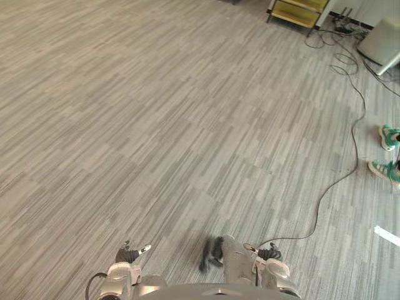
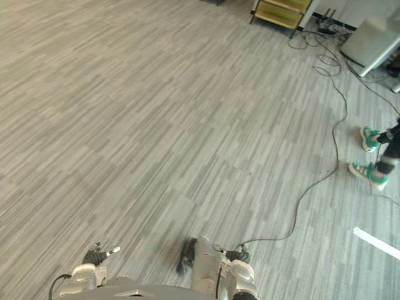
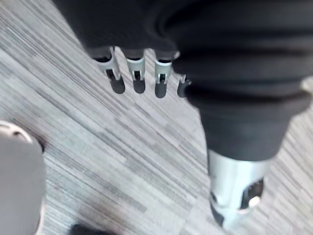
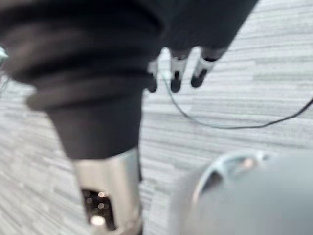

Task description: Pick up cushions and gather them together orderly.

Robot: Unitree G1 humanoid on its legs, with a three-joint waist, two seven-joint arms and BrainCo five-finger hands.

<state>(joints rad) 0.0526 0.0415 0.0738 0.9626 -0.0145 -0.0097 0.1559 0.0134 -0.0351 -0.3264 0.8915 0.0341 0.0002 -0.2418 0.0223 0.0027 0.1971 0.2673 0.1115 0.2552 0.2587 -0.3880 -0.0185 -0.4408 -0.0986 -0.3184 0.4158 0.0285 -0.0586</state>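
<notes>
While your left hand (image 3: 137, 73) and right hand (image 4: 176, 73) hang low, fingers straight and apart, holding nothing, you cannot tell which way any cushion lies or which of the 2 is nearer; ahead lies carpet (image 1: 187, 125), with a person's green shoes (image 1: 385, 169) on the right.

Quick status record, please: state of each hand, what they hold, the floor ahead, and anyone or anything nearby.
left hand: open, fingers straight, holding nothing, low over the carpet
right hand: open, fingers straight, holding nothing
carpet: grey, striped, stretching ahead
person: green-and-white shoes standing on the robot's right
far side: yellow shelf unit; pale grey object beside it, cannot tell what it is
</notes>
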